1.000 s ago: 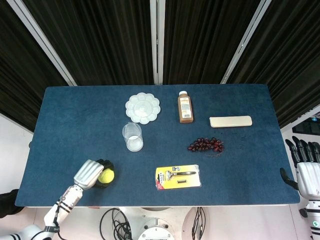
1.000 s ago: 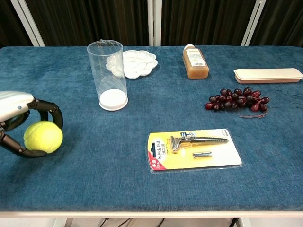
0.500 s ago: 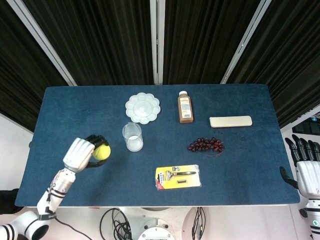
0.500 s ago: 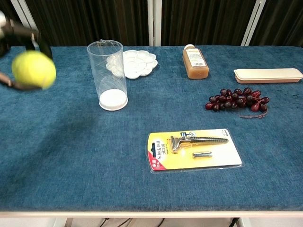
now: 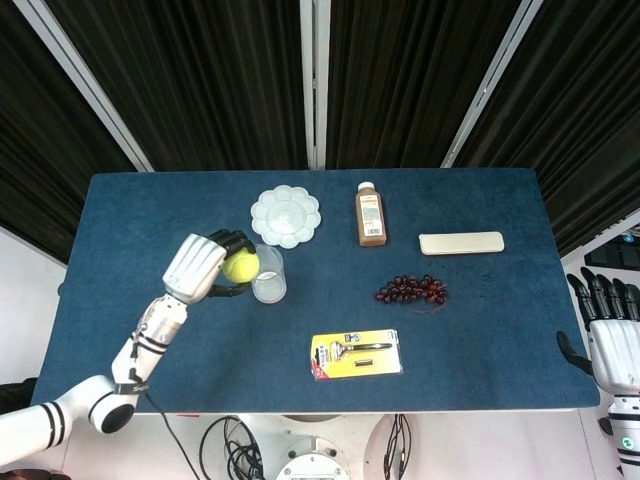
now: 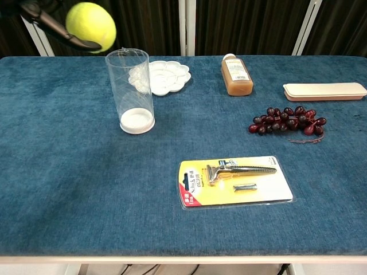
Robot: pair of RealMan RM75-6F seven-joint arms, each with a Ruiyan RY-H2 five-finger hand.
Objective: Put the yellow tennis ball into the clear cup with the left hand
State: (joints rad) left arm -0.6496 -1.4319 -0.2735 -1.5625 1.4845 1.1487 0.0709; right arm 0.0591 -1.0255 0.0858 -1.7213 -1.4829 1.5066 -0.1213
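One fuzzy round yellow tennis ball (image 5: 240, 266) is what we are gripping in our left hand (image 5: 203, 266), hovering just left of the upright clear plastic cup's (image 6: 131, 91) rim.

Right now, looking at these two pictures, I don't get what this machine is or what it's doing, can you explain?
It is a two-armed robot with human-like hands, at a blue table. One picture looks down from its head, the other forward from its chest. Its left hand holds a yellow tennis ball up beside the clear plastic cup. The right hand waits, open, at the table's edge. Also there: a white paint palette, brown bottle, dark grapes, packaged razor, beige case.
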